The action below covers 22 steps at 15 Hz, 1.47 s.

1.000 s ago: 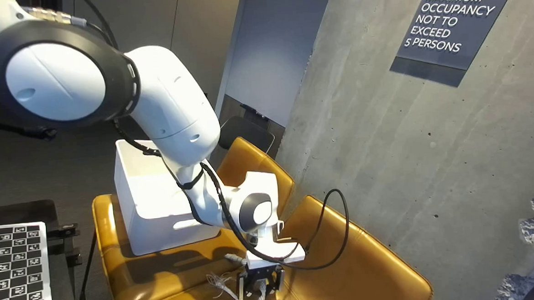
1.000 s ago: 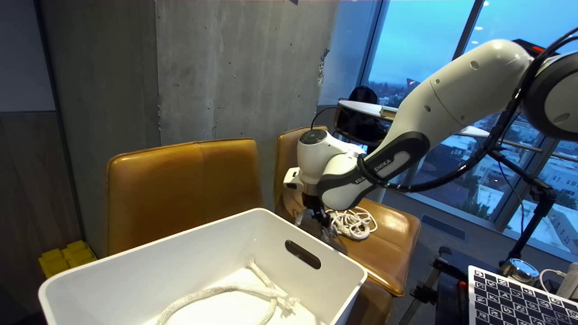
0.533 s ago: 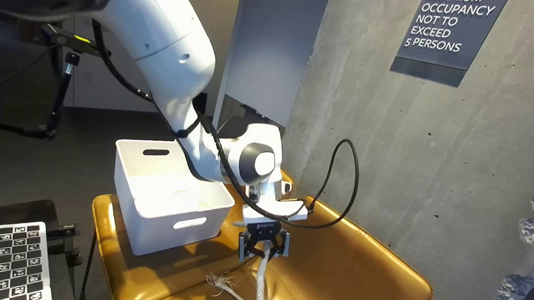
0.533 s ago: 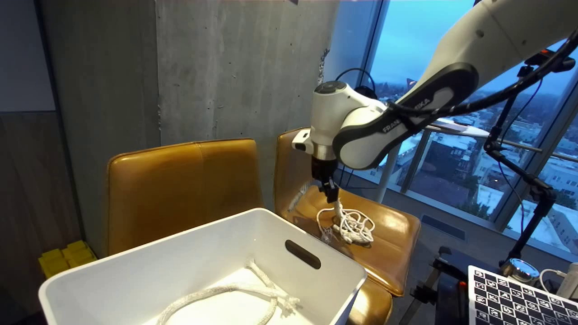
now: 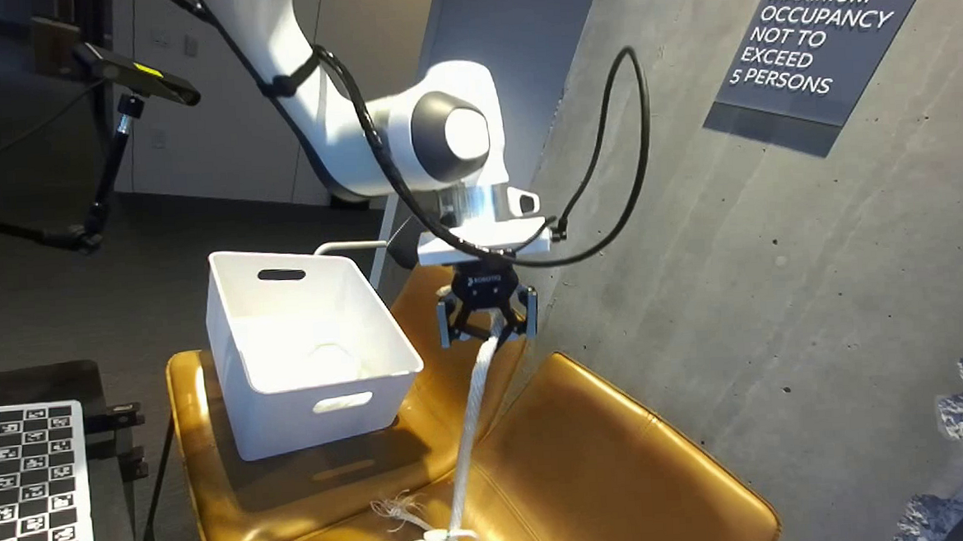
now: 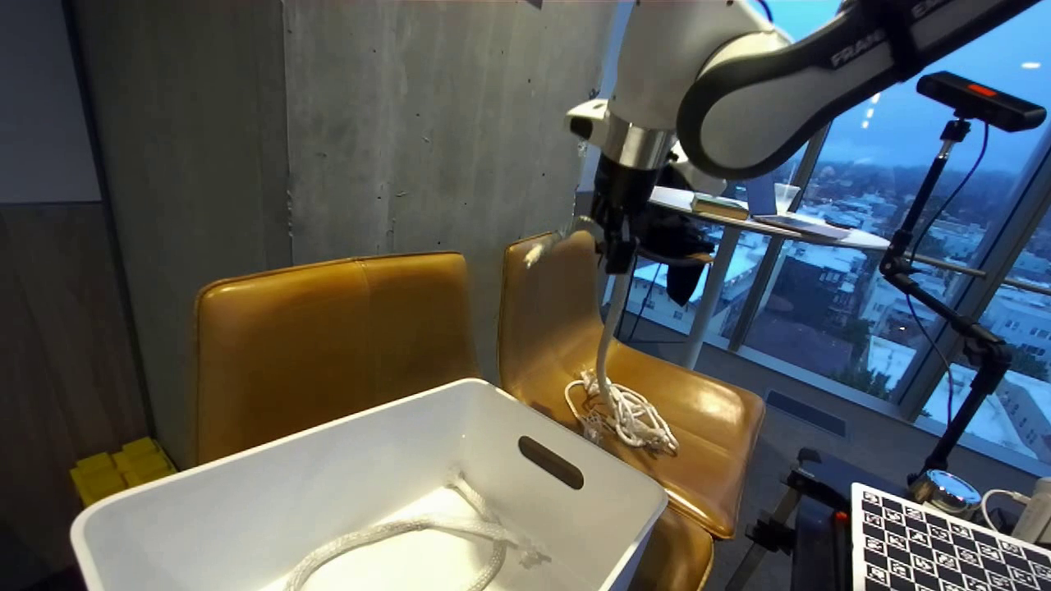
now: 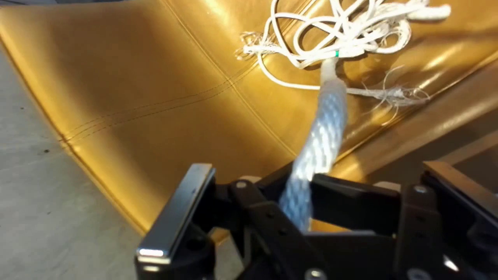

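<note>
While well above the chair (image 5: 615,453), wrist (image 5: 468,86) upright, tool (image 5: 497,331) nose-down, tight on white rope (image 5: 472,411).

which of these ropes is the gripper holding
The thick pale rope clamped in the gripper, reaching down to the tangled thin white cord on the chair seat. The other thick rope lies inside the white bin, away from the gripper.

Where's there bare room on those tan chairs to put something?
Bare seat shows between the tangled cord and the front edge, and on the neighbouring chair beside the white bin. It's crowded under the gripper, where the held rope hangs.
</note>
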{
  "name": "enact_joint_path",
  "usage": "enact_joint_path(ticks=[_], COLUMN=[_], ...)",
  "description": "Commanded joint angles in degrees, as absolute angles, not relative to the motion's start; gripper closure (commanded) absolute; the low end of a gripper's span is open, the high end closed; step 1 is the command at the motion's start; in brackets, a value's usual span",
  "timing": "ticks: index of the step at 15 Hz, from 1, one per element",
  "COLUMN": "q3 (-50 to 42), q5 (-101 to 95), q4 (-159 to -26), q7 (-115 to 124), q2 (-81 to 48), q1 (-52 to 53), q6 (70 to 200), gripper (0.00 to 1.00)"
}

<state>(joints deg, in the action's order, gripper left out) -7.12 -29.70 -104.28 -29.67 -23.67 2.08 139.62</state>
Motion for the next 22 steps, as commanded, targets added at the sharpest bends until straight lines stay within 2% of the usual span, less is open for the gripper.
enact_joint_path(ticks=[1,8,15,19,22], q3=[-5.3,1.9,12.2,13.0,10.3], q5=[-31.9,-30.0,-27.4,-24.3,-21.7], q4=[-111.1,-110.3,-103.1,-107.2,-114.3], q7=[-23.9,-17.3,-11.0,-9.4,-10.6], q2=[-11.4,4.4,11.1,12.8,14.6], q1=[3.0,5.5,10.7,11.3,9.9], q6=[138.5,127.6,110.3,109.2,111.6], gripper=[1.0,1.0,1.0,1.0,1.0])
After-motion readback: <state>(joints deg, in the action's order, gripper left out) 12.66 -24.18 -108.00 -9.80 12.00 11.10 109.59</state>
